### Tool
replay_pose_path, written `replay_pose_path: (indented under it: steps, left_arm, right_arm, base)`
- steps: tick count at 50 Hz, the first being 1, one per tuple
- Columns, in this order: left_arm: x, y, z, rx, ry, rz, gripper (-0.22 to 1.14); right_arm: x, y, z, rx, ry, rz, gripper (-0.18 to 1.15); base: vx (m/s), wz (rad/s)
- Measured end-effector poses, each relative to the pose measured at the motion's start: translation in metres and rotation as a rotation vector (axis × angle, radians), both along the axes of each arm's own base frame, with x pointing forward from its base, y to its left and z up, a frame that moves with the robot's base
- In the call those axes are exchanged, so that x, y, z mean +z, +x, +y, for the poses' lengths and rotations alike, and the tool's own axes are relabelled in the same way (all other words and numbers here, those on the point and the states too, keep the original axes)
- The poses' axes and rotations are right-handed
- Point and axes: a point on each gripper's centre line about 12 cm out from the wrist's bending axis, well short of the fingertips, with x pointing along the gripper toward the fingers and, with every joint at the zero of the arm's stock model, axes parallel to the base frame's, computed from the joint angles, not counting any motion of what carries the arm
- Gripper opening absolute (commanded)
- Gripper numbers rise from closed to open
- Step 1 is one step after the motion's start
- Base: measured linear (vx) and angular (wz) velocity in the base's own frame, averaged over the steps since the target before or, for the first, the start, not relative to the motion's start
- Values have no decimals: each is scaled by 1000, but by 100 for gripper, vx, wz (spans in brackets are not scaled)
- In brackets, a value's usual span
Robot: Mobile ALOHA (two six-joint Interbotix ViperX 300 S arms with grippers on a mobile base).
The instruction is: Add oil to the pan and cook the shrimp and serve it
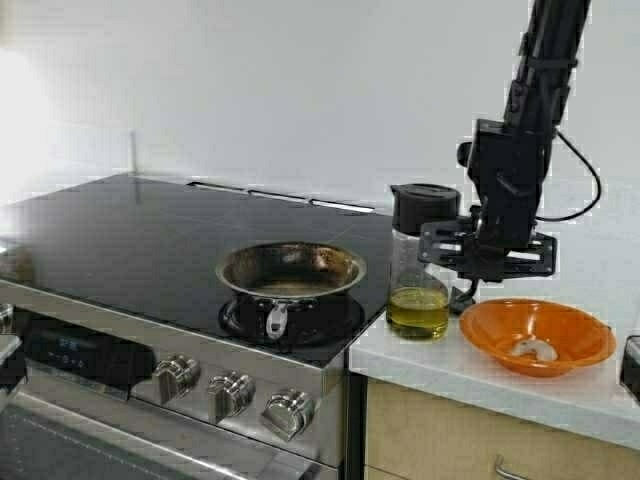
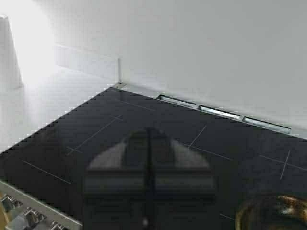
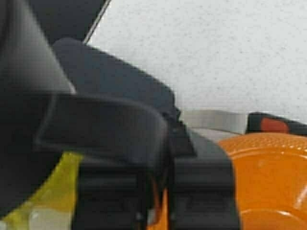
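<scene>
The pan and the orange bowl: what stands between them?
The oil jug stands between the pan and the orange bowl, seen in the high view.

High view forward-down; wrist views close.

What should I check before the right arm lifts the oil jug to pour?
1. Right tool at the jug handle: ok, it sits right beside the oil jug; its fingers are still closing around the black handle.
2. Jug lid on: ok, black lid seated.
3. Oil level: ok, low in the jug.
4. Pan on the stove, inside free: ok, nothing in it.
5. Shrimp out of the way: ok, lying in the orange bowl.
6. Left tool clear of the pan: ok, shut, over the cooktop off to one side.
</scene>
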Motion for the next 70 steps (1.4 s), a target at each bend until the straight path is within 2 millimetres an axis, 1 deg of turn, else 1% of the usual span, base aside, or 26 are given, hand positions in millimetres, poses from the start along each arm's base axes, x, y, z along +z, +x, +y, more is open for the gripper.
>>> replay_pose_path:
  steps: [2, 9, 22, 29, 34, 41, 44, 51, 56, 67, 70]
  left_arm:
    - [0, 0, 0, 0, 0, 0, 3]
    - [-1, 0, 0, 0, 0, 2, 3]
    - [-1, 0, 0, 0, 0, 2, 3]
    - [-1, 0, 0, 0, 0, 3, 3]
    - [-1, 0, 0, 0, 0, 3, 3]
    - [-2, 0, 0, -2, 0, 5, 3]
    - [-2, 0, 0, -2, 0, 5, 3]
    - [-1, 0, 0, 0, 0, 3, 3]
    - [-1, 0, 0, 0, 0, 3, 3]
    - [-2, 0, 0, 0, 0, 5, 3]
    - [-1, 0, 0, 0, 0, 3, 3]
  right_arm:
    - [0, 2, 0, -4, 6, -1, 1]
    - [1, 5, 5, 4, 9, -3, 8]
    - [0, 1, 16, 6, 21, 16, 8]
    - [8, -1, 18, 8, 8, 19, 8]
    - [21, -2, 20, 15, -31, 19, 8]
    - [48, 4, 19, 14, -114, 17, 8]
    - [63, 10, 16, 6, -175, 11, 8]
    - [91, 23, 16, 9, -309, 6, 8]
    - [104, 33, 26, 51, -416, 11, 8]
    - [133, 54, 63, 138, -604, -21, 8]
    - [137, 60, 70, 156, -678, -24, 8]
  base:
    - [0, 0]
    - [0, 0]
    - [0, 0]
    - [0, 0]
    - [0, 0]
    - [0, 0]
    - [0, 0]
    - [0, 0]
    - [0, 0]
    - [0, 0]
    - [0, 0]
